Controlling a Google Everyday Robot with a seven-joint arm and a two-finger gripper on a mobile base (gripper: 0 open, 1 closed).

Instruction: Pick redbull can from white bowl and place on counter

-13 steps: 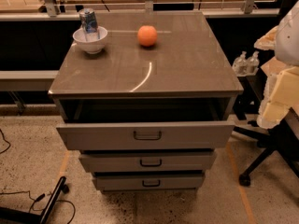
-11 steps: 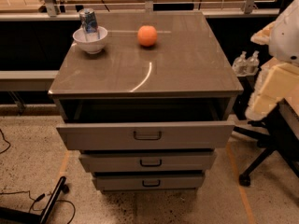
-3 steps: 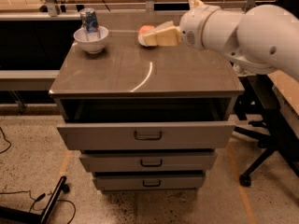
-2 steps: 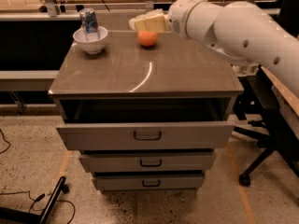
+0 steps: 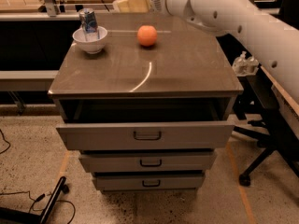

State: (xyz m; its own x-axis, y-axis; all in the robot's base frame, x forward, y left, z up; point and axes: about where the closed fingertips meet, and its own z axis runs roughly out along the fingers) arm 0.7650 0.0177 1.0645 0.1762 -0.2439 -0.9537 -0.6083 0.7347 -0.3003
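Note:
The redbull can (image 5: 88, 22) stands upright in the white bowl (image 5: 90, 40) at the back left corner of the counter (image 5: 154, 71). It is blue and silver and rises well above the bowl's rim. My gripper (image 5: 131, 3) is cream-coloured and hangs above the counter's back edge, to the right of the can and higher than it, not touching it. The white arm (image 5: 233, 17) reaches in from the right.
An orange fruit (image 5: 147, 35) lies on the counter right of the bowl, just below the gripper. The top drawer (image 5: 145, 135) is pulled partly open. A chair base (image 5: 261, 143) and small bottles (image 5: 245, 63) are on the right. A cable (image 5: 28, 199) lies on the floor.
The arm has swung in from the right side over the counter. The gripper has moved left and back, past the orange toward the bowl. The can, bowl and orange have not moved.

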